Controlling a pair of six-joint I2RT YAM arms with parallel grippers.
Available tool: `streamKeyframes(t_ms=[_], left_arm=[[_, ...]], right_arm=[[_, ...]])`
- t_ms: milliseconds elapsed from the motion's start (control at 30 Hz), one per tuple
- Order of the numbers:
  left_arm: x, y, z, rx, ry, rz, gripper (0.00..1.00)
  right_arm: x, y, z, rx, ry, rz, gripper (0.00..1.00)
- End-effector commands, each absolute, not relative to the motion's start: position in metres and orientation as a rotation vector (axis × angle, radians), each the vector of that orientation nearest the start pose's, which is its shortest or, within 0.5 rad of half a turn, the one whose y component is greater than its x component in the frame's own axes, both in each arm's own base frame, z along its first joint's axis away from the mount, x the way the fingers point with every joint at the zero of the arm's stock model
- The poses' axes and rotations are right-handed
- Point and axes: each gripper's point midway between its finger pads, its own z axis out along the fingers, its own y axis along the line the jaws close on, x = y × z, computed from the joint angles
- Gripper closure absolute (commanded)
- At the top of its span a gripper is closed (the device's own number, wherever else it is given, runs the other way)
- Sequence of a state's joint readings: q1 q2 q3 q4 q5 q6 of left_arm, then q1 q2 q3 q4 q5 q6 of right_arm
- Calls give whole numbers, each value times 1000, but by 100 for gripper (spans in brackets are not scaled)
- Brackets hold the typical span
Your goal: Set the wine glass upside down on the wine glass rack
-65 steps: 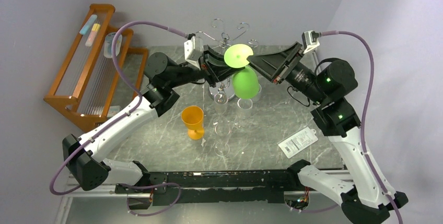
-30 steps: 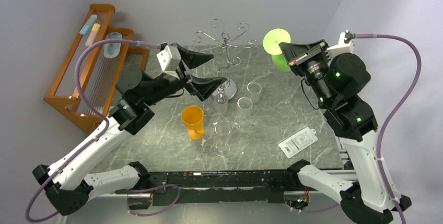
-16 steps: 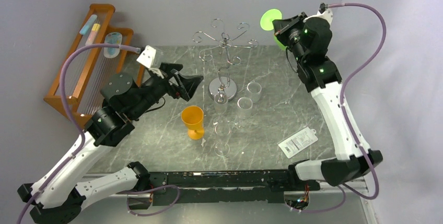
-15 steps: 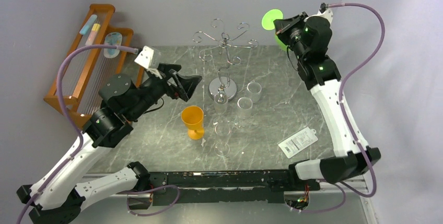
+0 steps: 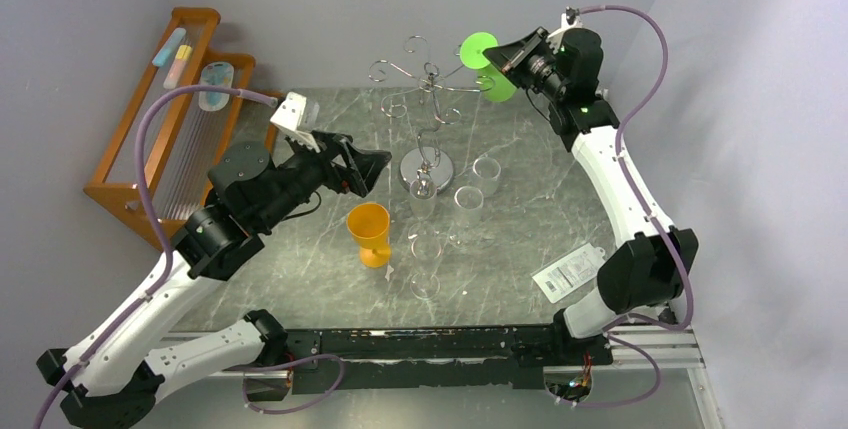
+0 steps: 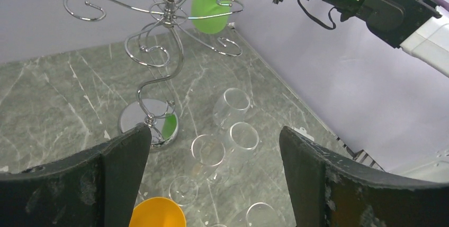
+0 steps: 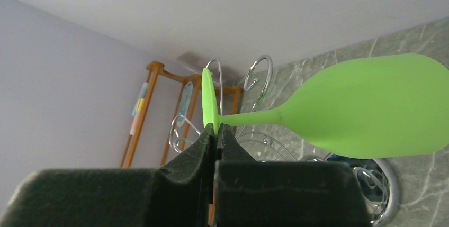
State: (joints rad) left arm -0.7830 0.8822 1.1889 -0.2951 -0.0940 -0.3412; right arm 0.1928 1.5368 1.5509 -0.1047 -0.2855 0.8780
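Note:
The green wine glass (image 5: 499,83) hangs tilted, its round foot up and its bowl lower, at the top right of the wine glass rack (image 5: 430,89). My right gripper (image 5: 494,55) is shut on the edge of the foot. In the right wrist view the gripper (image 7: 214,127) pinches the thin foot, and the bowl (image 7: 370,111) stretches to the right. The left wrist view shows the bowl (image 6: 210,9) beside the rack's (image 6: 169,12) curled right arms; I cannot tell whether they touch. My left gripper (image 5: 378,169) stands open and holds nothing, high and to the left of the rack's round base (image 5: 440,164).
An orange cup (image 5: 369,231) stands in front of the left gripper. Several clear glasses (image 5: 487,172) stand or lie just in front of the rack's base. A brown wooden rack (image 5: 165,124) is at the far left. A white packet (image 5: 570,271) lies at the right front.
The right arm has swung the green glass left, from just right of the rack to the rack's top right. The left arm has hardly moved in the last half second.

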Motion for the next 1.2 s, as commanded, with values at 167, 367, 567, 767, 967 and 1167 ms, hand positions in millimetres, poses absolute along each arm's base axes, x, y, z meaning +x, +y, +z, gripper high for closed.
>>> streamKeyframes(t_ms=[167, 367, 567, 767, 967, 1167], left_arm=[[229, -222, 402, 251, 1624, -802, 5], [227, -224, 400, 253, 1628, -817, 6], [227, -224, 399, 248, 1632, -821, 6], [226, -223, 397, 247, 1635, -820, 7], [226, -221, 395, 238, 1639, -812, 7], [227, -219, 393, 238, 1641, -798, 7]], right_arm=[[487, 169, 406, 419, 1585, 1069, 100], [515, 186, 398, 372, 1600, 1133, 100], [516, 209, 395, 241, 1602, 1219, 100], [515, 220, 390, 182, 1639, 1253, 100], [516, 230, 382, 140, 1708, 1291, 100], [511, 236, 375, 115, 1745, 1338, 100]])
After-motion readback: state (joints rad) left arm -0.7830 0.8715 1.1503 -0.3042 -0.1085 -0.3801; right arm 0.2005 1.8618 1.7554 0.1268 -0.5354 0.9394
